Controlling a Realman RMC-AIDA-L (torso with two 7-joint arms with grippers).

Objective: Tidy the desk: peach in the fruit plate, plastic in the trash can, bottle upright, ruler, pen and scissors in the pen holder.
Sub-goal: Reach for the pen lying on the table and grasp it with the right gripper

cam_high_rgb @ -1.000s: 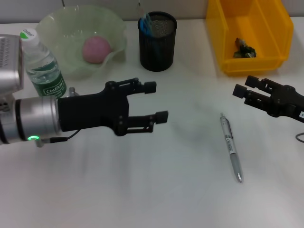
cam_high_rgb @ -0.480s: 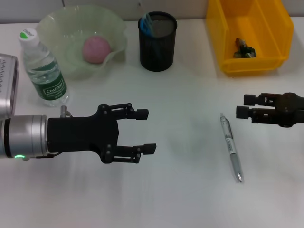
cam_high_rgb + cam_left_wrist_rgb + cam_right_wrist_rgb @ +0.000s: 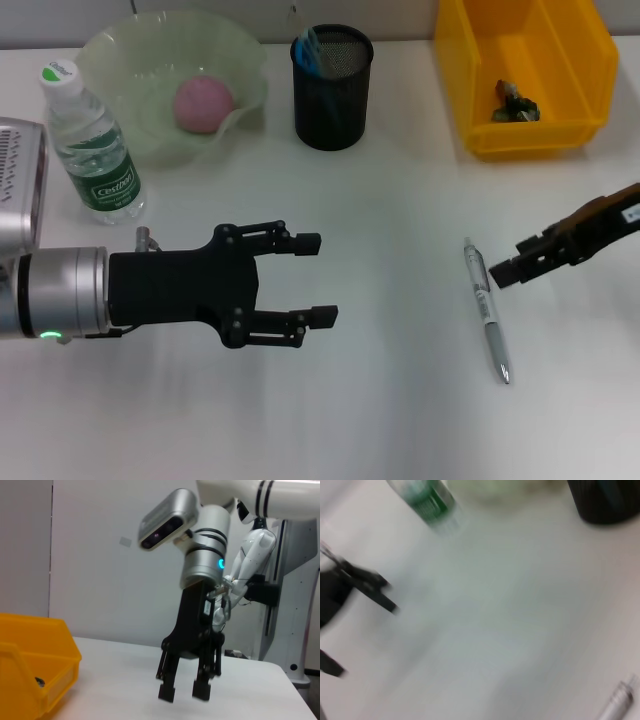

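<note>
The right gripper hangs low over the desk, with its two fingers a little apart and holding nothing. The pen lies flat on the desk just beside its tip, toward the robot's left. The pen's long axis runs from far to near, its pointed tip nearest the robot. The left gripper is open and empty, well apart from the pen, so the right arm is nearer. The pen holder stands far behind, between the fruit plate and the trash can.
</note>
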